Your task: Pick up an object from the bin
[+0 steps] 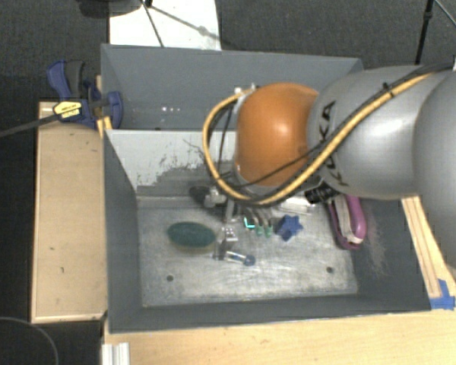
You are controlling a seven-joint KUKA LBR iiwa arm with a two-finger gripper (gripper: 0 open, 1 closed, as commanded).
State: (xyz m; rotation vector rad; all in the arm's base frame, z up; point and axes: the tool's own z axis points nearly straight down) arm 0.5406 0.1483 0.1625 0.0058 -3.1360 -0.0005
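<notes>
My orange cover hides most of my gripper; whether it is clenched or slack I cannot tell. The grey bin has a scuffed floor. Just below the gripper, mid-floor, lies a silvery piece, long axis roughly left-right, blue tip rightward, near a green oval.

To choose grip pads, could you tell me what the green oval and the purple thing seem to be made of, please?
The green oval: probably foam or rubber, matte, with no glints. The purple thing: likely hard plastic, glossy, given the pale sheen along its curved edge.
</notes>
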